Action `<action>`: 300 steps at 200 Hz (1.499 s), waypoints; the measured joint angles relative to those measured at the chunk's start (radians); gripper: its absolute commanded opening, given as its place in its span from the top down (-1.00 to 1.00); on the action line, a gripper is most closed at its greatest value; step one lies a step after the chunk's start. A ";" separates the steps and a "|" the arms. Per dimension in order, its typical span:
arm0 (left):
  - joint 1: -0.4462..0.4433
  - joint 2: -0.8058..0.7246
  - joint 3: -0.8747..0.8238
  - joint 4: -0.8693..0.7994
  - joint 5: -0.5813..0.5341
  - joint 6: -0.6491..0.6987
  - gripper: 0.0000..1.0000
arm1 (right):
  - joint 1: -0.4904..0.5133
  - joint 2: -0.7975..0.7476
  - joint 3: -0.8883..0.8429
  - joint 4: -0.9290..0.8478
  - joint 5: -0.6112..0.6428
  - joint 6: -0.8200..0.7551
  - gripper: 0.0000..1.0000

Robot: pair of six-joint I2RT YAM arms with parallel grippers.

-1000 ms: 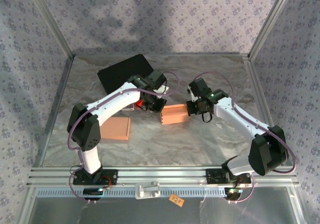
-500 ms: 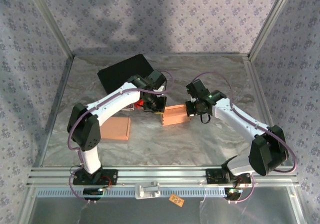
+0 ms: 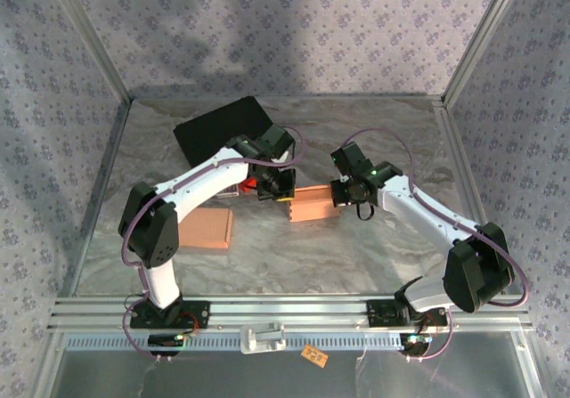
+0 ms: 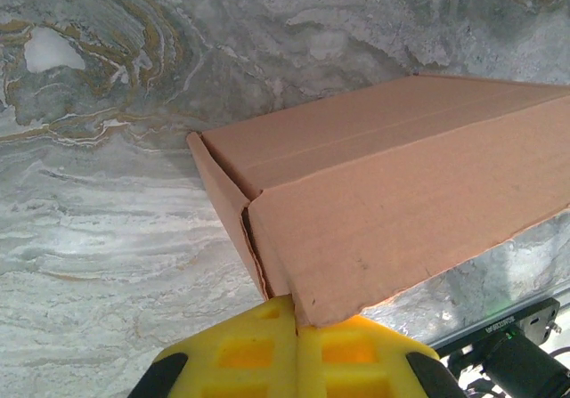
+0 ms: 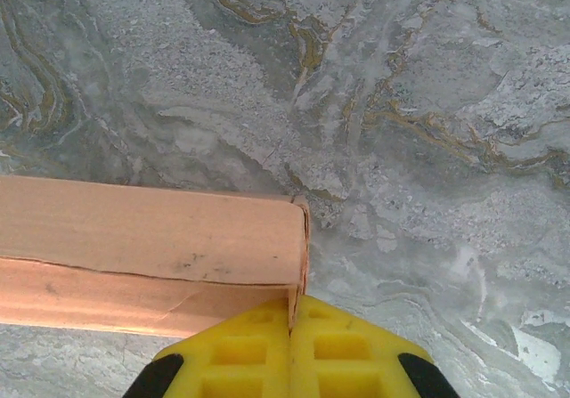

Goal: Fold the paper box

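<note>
Brown paper box [image 3: 312, 204], at the centre of the top view, is braced end to end between the closed left gripper [image 4: 296, 316] and the closed right gripper [image 5: 292, 313], likely so its end flaps are pressed home.

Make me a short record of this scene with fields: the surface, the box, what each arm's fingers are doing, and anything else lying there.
surface: marbled table
paper box: mid-table, folded into a box shape, lying on its side
left fingers: shut, tips against a corner of the box
right fingers: shut, tips against the box's end edge
pinching a flap: cannot tell
other items: flat cardboard piece on the left; black sheet at back left
</note>
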 measured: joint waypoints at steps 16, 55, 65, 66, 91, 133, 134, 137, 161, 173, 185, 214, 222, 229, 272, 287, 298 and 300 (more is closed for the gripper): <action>0.004 0.000 -0.003 0.006 0.000 0.002 1.00 | 0.000 0.000 0.000 0.000 0.000 0.000 1.00; 0.005 -0.022 -0.067 0.071 -0.001 0.025 1.00 | 0.000 -0.013 -0.029 0.023 -0.002 -0.001 1.00; 0.004 -0.027 -0.092 0.089 -0.001 0.034 1.00 | 0.002 -0.018 -0.039 0.027 -0.004 -0.002 1.00; 0.003 -0.027 -0.096 0.093 -0.001 0.036 1.00 | 0.002 -0.018 -0.039 0.027 -0.004 -0.002 1.00; -0.007 -0.044 -0.133 0.124 -0.002 0.051 1.00 | 0.003 -0.032 -0.053 0.028 -0.007 -0.002 0.91; -0.015 -0.045 -0.137 0.135 -0.008 0.066 1.00 | 0.004 -0.085 -0.045 -0.009 -0.053 0.049 0.24; -0.016 -0.045 -0.137 0.135 -0.008 0.066 1.00 | 0.004 -0.086 -0.044 -0.010 -0.054 0.049 0.22; -0.016 -0.045 -0.138 0.136 -0.009 0.066 1.00 | 0.004 -0.092 -0.042 -0.014 -0.062 0.051 0.19; -0.020 -0.045 -0.138 0.136 -0.010 0.066 1.00 | 0.000 -0.155 -0.033 -0.040 -0.104 0.141 0.02; -0.020 -0.045 -0.138 0.136 -0.012 0.066 1.00 | -0.009 -0.196 -0.034 -0.055 -0.127 0.205 -0.08; -0.020 -0.045 -0.138 0.137 -0.013 0.066 1.00 | -0.029 -0.239 -0.034 -0.065 -0.150 0.273 -0.16; -0.020 -0.045 -0.138 0.138 -0.013 0.066 1.00 | -0.144 -0.317 -0.069 -0.004 -0.225 0.530 -0.23; -0.020 -0.045 -0.138 0.138 -0.013 0.066 1.00 | -0.179 -0.319 -0.090 0.034 -0.256 0.607 -0.24; -0.020 -0.045 -0.138 0.138 -0.013 0.066 1.00 | -0.201 -0.312 -0.108 0.063 -0.277 0.667 -0.25; -0.022 -0.044 -0.138 0.138 -0.013 0.066 1.00 | -0.235 -0.204 -0.135 0.180 -0.391 0.932 -0.20; -0.022 -0.043 -0.138 0.138 -0.013 0.066 1.00 | -0.247 -0.177 -0.135 0.180 -0.419 0.969 -0.17; -0.022 -0.043 -0.138 0.138 -0.013 0.066 1.00 | -0.254 -0.167 -0.136 0.175 -0.433 0.985 -0.17; -0.022 -0.043 -0.138 0.138 -0.013 0.066 1.00 | -0.256 -0.166 -0.137 0.174 -0.434 0.988 -0.17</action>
